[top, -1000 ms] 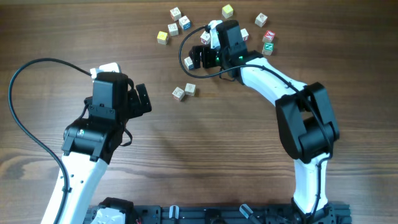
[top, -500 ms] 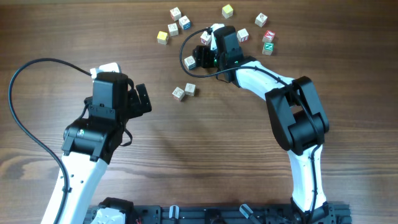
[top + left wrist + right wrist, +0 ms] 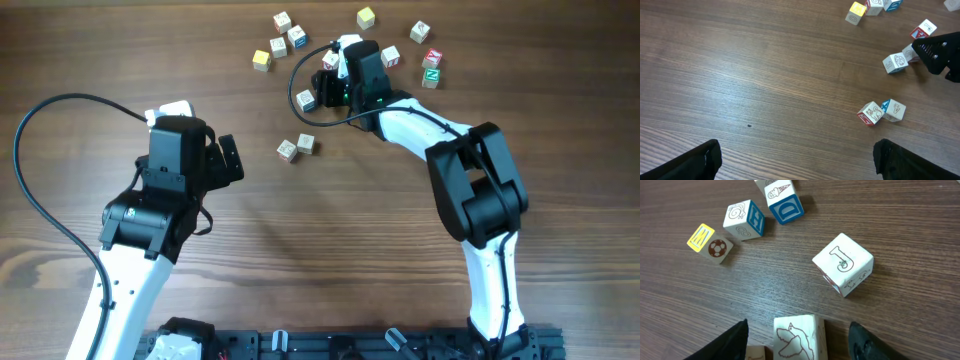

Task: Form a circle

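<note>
Wood-grain table (image 3: 400,250); small wooden alphabet cubes (image 3: 282,20) scattered, upper centre. Right gripper (image 3: 797,330) jaws apart astride white bird-faced cube (image 3: 799,341): centre before closing. Left gripper (image 3: 797,150) jaws wide, empty.

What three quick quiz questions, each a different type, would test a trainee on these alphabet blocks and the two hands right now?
1. True or false: the alphabet blocks already form a closed circle.
2. Which block sits between the right hand's fingers? A) the J block B) the bird block C) the blue D block
3. What is the left hand holding?
Key: 1 false, they lie scattered. 2 B, with a gap on either side. 3 nothing; it is open.
</note>
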{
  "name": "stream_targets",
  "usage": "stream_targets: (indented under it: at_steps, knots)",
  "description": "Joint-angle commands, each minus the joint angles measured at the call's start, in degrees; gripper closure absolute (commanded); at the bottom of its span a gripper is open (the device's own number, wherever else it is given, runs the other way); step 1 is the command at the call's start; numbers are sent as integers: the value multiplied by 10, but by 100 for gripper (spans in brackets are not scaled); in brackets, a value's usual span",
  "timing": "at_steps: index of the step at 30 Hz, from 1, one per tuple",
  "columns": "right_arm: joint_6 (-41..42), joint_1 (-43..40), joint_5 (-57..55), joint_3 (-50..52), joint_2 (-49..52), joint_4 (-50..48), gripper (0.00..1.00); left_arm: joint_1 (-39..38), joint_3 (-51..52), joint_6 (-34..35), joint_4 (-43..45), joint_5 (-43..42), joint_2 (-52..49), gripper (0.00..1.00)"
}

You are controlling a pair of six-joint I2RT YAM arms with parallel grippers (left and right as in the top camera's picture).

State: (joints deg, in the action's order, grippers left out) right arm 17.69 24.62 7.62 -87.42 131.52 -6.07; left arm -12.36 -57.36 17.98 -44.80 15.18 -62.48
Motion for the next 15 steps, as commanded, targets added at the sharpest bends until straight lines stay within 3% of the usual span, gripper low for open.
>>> stream_targets:
  at_steps: [1, 6, 15]
  knots:
    - [-2, 6, -7, -2, 33, -13, 39, 3, 0, 7, 2, 5, -1, 0]
    - [5, 11, -7, -2, 41, -21, 43, 3, 0, 7, 2, 5, -1, 0]
    - [5, 11, -7, -5, 19, -20, 66, 3, 0, 7, 2, 5, -1, 0]
